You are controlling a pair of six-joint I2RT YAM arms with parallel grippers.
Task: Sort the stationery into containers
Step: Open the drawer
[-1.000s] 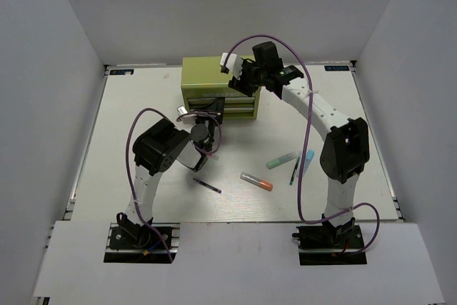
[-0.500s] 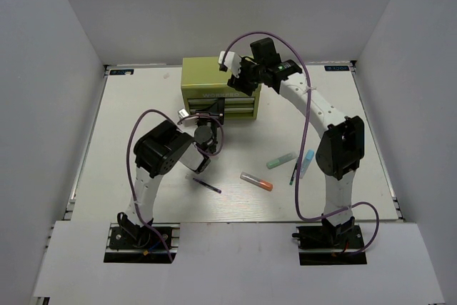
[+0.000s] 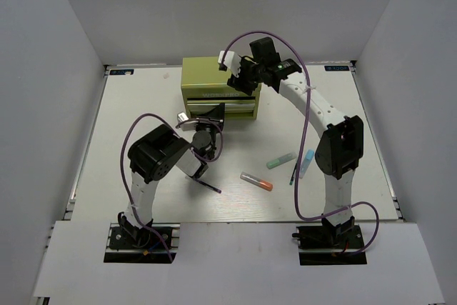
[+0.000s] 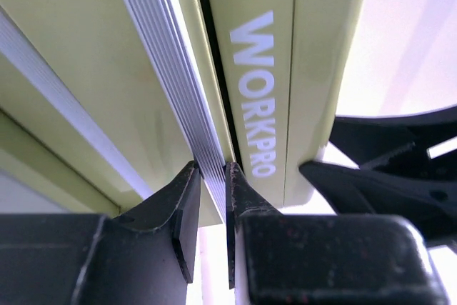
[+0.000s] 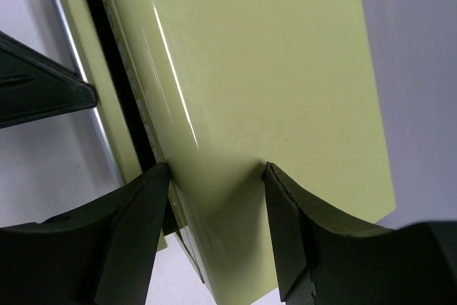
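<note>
The olive-green tool chest (image 3: 203, 76) stands at the back of the table. My left gripper (image 3: 216, 110) is at its front, shut on the ribbed silver drawer handle (image 4: 171, 55), which runs between the fingertips of the gripper (image 4: 212, 169). My right gripper (image 3: 237, 80) is open, its tips resting on the chest's top (image 5: 250, 69) near the front edge; it also shows in the right wrist view (image 5: 214, 169). On the table lie a grey-orange marker (image 3: 257, 181), a mint-green marker (image 3: 281, 160), a light-blue marker (image 3: 307, 162), a thin green pen (image 3: 293, 171) and a thin dark pen (image 3: 208, 186).
The chest's front panel bears the lettering WORKPRO (image 4: 254, 94). White walls enclose the table on the left, right and back. The markers lie in a loose group between the two arms, right of centre.
My left arm's elbow has drawn back toward the near edge while its gripper stays on the handle. My right gripper has stayed in place on the chest's top.
</note>
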